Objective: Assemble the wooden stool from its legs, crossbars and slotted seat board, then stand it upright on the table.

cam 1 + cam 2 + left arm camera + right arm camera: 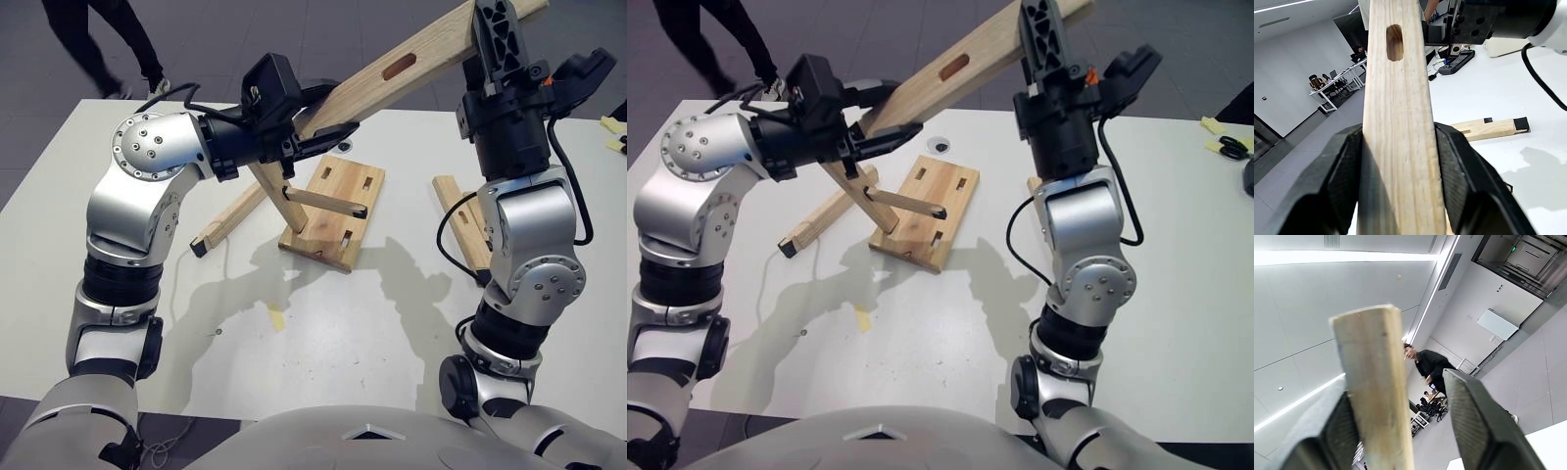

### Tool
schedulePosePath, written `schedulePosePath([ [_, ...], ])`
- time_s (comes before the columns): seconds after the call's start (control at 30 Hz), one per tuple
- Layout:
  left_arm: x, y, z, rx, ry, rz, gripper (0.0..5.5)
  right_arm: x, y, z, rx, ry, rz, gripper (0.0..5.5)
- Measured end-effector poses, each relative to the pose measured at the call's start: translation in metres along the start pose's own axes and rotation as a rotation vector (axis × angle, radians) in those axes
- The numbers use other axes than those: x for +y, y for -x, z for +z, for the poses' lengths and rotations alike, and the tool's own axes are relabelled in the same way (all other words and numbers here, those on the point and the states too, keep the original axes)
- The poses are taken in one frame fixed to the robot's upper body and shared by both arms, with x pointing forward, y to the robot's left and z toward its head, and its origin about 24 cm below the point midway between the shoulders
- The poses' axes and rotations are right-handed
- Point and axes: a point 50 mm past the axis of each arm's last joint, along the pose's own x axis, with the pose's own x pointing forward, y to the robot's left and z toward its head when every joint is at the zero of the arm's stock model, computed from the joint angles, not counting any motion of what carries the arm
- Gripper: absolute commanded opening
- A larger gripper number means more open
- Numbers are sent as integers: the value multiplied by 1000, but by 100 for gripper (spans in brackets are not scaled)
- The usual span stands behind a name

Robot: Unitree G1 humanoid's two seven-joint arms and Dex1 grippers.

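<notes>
While one leg [436,47] hangs slanted over the table's [323,333] far middle, the left gripper [318,122] clamps its lower end and the right gripper [495,34] is closing around its raised end. The seat board [343,191] lies flat mid-table, with a second leg [277,194] leaning up from it and a crossbar [328,203] jutting from that leg.

The step in hand looks like joining the held leg to this part-built frame. Next it likely needs to be tipped and lowered so that its mortise [399,67] meets the crossbar's free end.

I count one board and six legs and crossbars together. One loose piece [230,217] lies towards the left edge and two towards the right.
</notes>
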Motion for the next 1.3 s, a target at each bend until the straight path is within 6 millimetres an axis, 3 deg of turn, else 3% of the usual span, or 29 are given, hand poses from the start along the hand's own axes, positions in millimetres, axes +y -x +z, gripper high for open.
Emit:
schedulePosePath([
  [0.2,-1,1,-5,9,0,-8,206,-4,3,-2,4,13,-13,108],
  [0.27,-2,0,-7,16,-2,-11,206,-4,4,-3,3,27,-11,103],
  [0.3,-2,0,-7,18,-3,-11,243,-4,5,-3,3,33,-11,103],
  [0.47,6,6,0,-34,54,19,325,-12,9,-2,-3,93,-57,103],
  [0.6,25,16,29,-173,180,38,398,-16,13,3,-29,113,-87,103],
  [0.73,44,35,72,-343,276,11,460,-19,15,10,-53,136,-109,103],
  [0.83,60,51,83,-406,346,67,513,-21,18,16,-74,154,-131,103],
  [0.93,78,53,66,-346,367,226,540,-23,21,21,-93,167,-149,103],
  [1.1,92,37,-19,48,242,532,540,-29,32,36,-146,270,-211,103],
  [1.23,66,39,-91,317,207,592,540,-30,43,53,-191,465,-268,103],
  [1.3,43,35,-105,329,263,530,540,-29,48,60,-202,532,-285,103],
])
